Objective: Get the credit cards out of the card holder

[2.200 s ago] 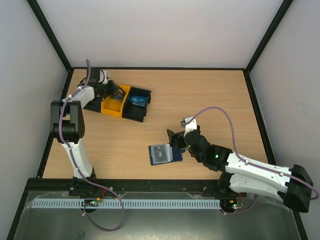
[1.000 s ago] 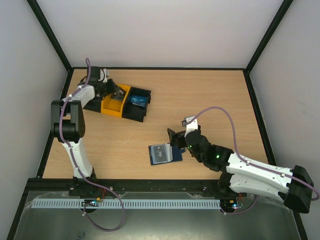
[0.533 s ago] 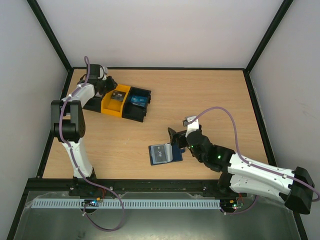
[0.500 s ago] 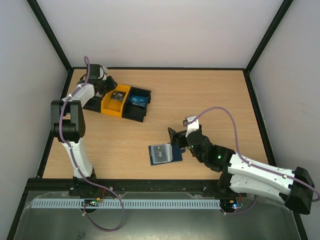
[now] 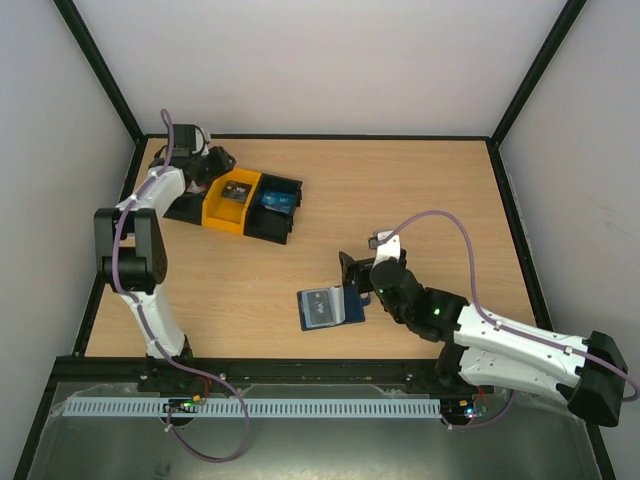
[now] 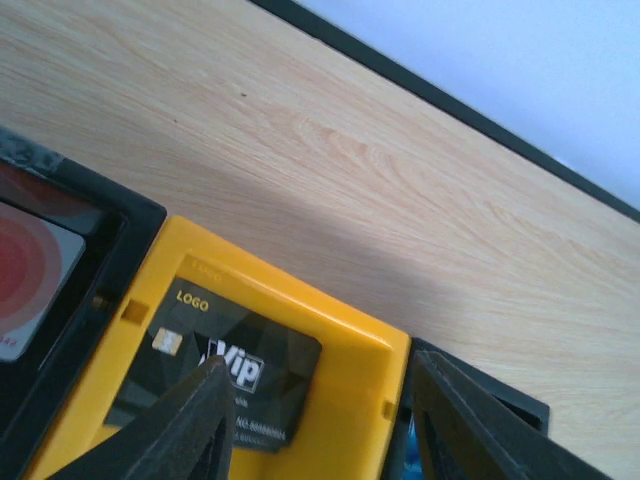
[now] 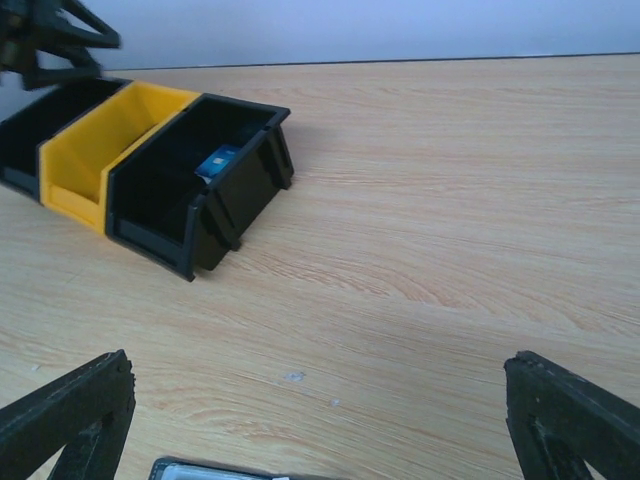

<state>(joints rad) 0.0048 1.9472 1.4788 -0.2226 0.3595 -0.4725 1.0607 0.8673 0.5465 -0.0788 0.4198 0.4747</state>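
Note:
The card holder [image 5: 325,307] lies open and flat on the table, black-edged with a grey-blue inside. Its edge shows at the bottom of the right wrist view [image 7: 205,469]. My right gripper [image 5: 353,276] is open and empty, just beyond the holder's right edge [image 7: 320,420]. My left gripper [image 5: 217,163] is open and empty above the yellow bin. A black card marked VIP [image 6: 215,375] lies in the yellow bin [image 5: 232,205]. A bright blue card [image 5: 273,200] lies in the black bin to its right [image 7: 216,162].
Three joined bins stand at the far left: a black one [image 5: 188,208] holding a red-and-white item [image 6: 25,275], the yellow one [image 7: 100,150], and a black one [image 7: 205,190]. Black frame rails edge the table.
My left gripper has risen above the yellow bin, and the black card now lies uncovered in that bin. The right arm has barely moved.

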